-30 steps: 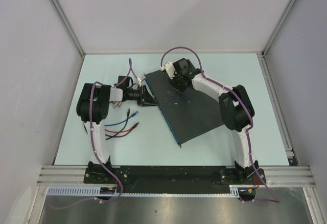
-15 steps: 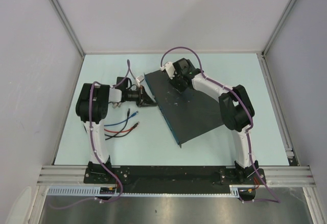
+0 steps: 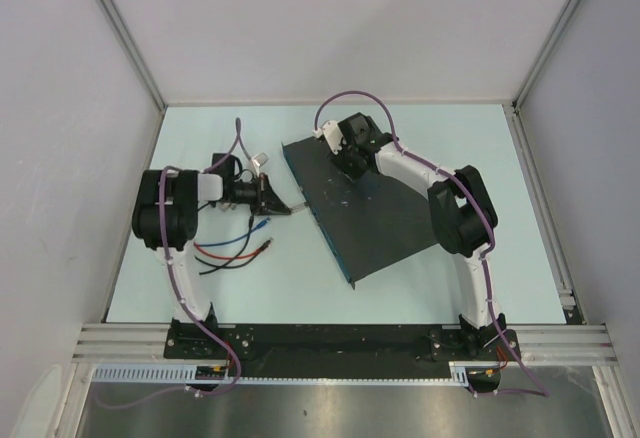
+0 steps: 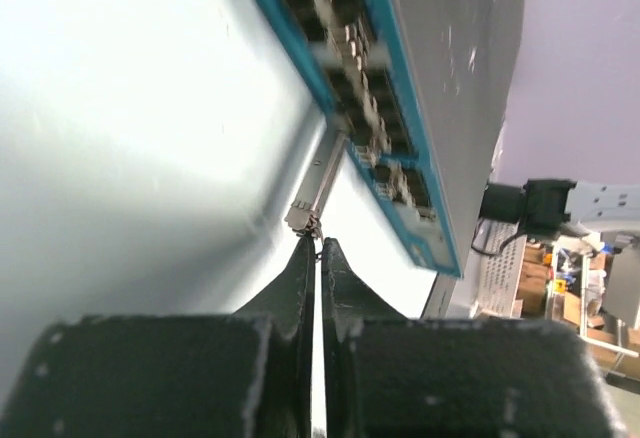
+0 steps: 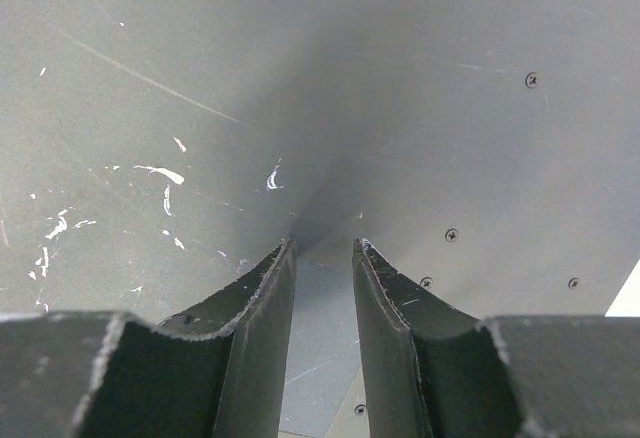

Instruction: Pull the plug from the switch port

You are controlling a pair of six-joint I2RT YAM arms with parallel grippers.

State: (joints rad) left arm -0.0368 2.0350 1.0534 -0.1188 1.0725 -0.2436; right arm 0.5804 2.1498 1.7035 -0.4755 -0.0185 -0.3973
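Here, plug [image 4: 312, 190] pinched at left fingertips [image 4: 298, 278], just beside switch [image 4: 450, 38]

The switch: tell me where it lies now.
Top view: the switch lies angled, right of centre on the table, the right claw over its far end.

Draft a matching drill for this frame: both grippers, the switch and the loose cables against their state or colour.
1. left gripper
2. right gripper
3. switch
4. loose cables

A. red, blue and black strands
B. jaws apart, tips at the scuffed top
C. flat box lying skewed
D. jaws shut

Pairs: 1-D, 2-B, 3-C, 4-A
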